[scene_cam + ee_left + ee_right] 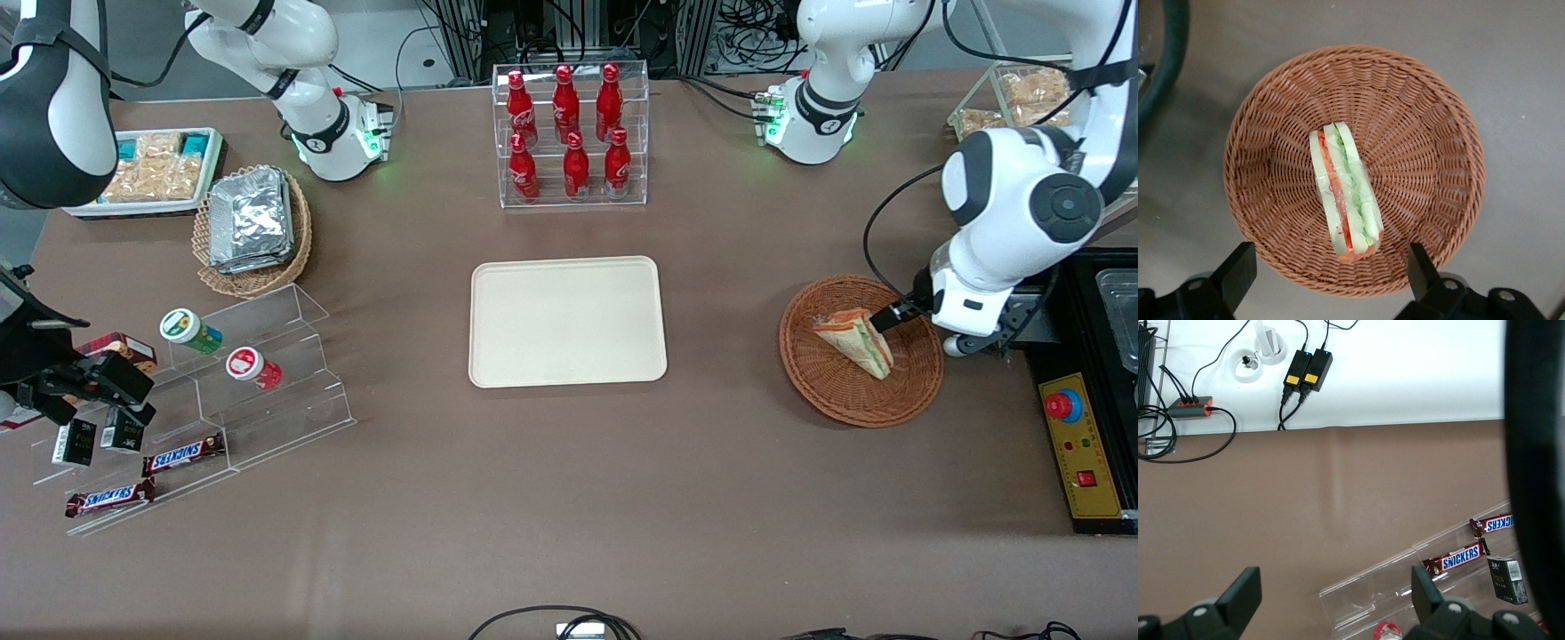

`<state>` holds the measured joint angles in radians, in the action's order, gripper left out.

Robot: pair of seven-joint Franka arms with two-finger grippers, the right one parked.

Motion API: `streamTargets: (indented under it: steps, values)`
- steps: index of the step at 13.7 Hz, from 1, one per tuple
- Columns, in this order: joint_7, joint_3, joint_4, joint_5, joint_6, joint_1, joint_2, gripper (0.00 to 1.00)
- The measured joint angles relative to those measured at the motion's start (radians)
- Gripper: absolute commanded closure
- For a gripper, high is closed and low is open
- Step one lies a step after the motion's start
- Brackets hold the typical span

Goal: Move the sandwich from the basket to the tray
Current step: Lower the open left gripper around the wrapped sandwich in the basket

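Sandwich (1344, 191) lay in basket (1438, 120), directly below gripper (1328, 270); fingers (1238, 270) spread wide, empty, straddling its long axis crosswise.

The sandwich (856, 340) lies in the basket (822, 388), toward the working arm's end of the table. The gripper (1329, 275) hangs above the basket, fingers spread wide apart, nothing between them. The tray (567, 321) sits mid-table, well apart from the basket, with the bottle rack (570, 133) farther from the front camera.
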<state>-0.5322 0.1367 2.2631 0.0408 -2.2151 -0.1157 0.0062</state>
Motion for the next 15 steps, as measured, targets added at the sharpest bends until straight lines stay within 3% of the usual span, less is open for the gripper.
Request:
streamTargets:
  steps: [5,15]
  values:
    - [-0.099,0.0,0.14,0.0,-0.19,0.0,0.016,0.0]
    - [-0.2,0.0,0.2,0.0,-0.389,0.0,0.134,0.0]
